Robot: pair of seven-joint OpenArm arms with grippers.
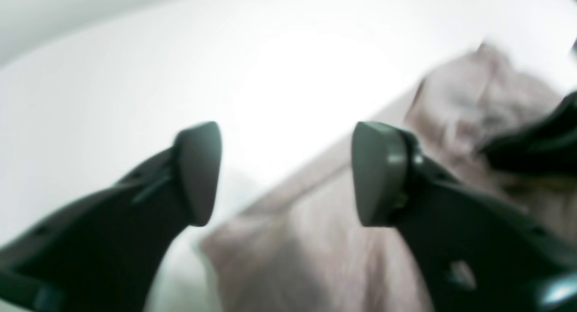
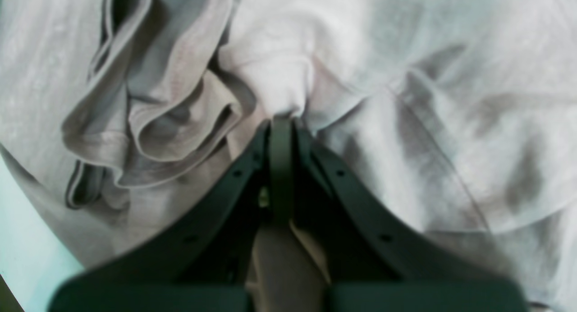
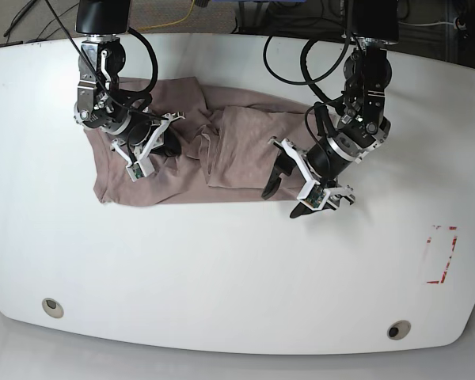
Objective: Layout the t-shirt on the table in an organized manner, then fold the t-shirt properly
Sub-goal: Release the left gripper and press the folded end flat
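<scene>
Currently the t-shirt [image 3: 182, 170] lies crumpled on the white table [image 3: 222, 277], toward its far edge, bunched between the two arms and not spread flat; mauve-brown fabric, heavily wrinkled, with a ridge of folds near its middle.

Right gripper [image 2: 281, 122] is down on the shirt's end on the base view's left; jaws pressed together with a pinch of fabric gathered at the tips, cloth puckering up around them; a loose ruffled hem lies just beside it in the right wrist view [image 2: 148, 118]; a strip of table shows at that view's lower left corner.

Left gripper [image 3: 289, 190] sits at the shirt's other end, at the near edge of the fabric; jaws parted with a clear gap; left wrist view [image 1: 286, 172] shows nothing between the fingertips [image 1: 381, 172], only bright table and the shirt edge [image 1: 315, 240] below and behind them; that view is blurred, so I cannot tell whether the tips touch the cloth; one finger looks over fabric, the other over bare table.

Red tape rectangle [image 3: 442, 255] is well apart to the base view's right; two round grommet holes [image 3: 52, 307] sit near the table's front edge.
</scene>
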